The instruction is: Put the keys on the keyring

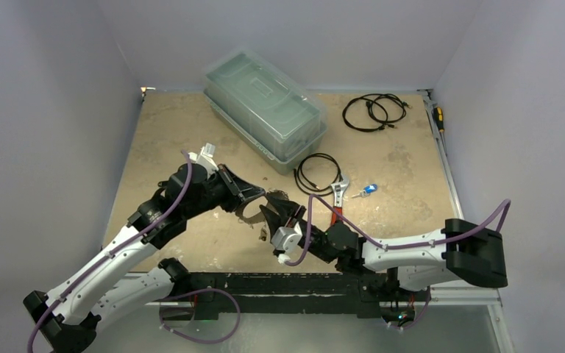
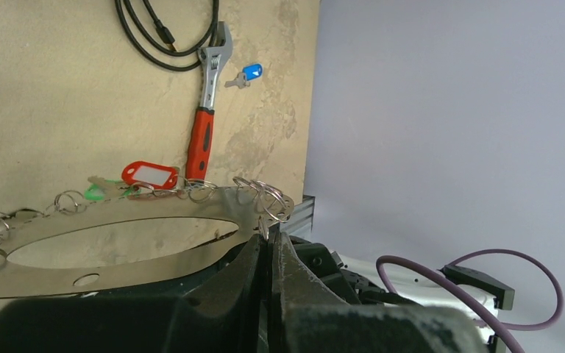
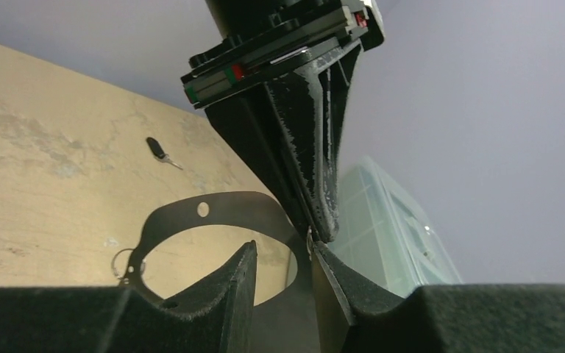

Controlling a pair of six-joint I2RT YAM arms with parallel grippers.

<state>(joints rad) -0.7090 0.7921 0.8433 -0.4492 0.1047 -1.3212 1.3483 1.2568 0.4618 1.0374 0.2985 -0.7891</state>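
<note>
Tan worktop (image 1: 191,132), grey walls (image 1: 44,110) around. On keyring (image 2: 228,206) rim: left pincer (image 2: 268,239) clamped tight, right pincer (image 3: 283,250) parted astride it. Well right of keyring, blue-tagged key (image 1: 368,190).

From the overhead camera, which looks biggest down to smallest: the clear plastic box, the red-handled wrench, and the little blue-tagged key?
Largest: the clear plastic box, by far.
Next: the red-handled wrench.
Smallest: the blue-tagged key, about as big as the wrench's head.

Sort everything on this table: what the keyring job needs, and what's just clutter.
Job: keyring, held in left pincer; red-tagged key; green-tagged key; blue-tagged key; black key.
Clutter: wrench; cables; plastic box; screwdriver.
</note>
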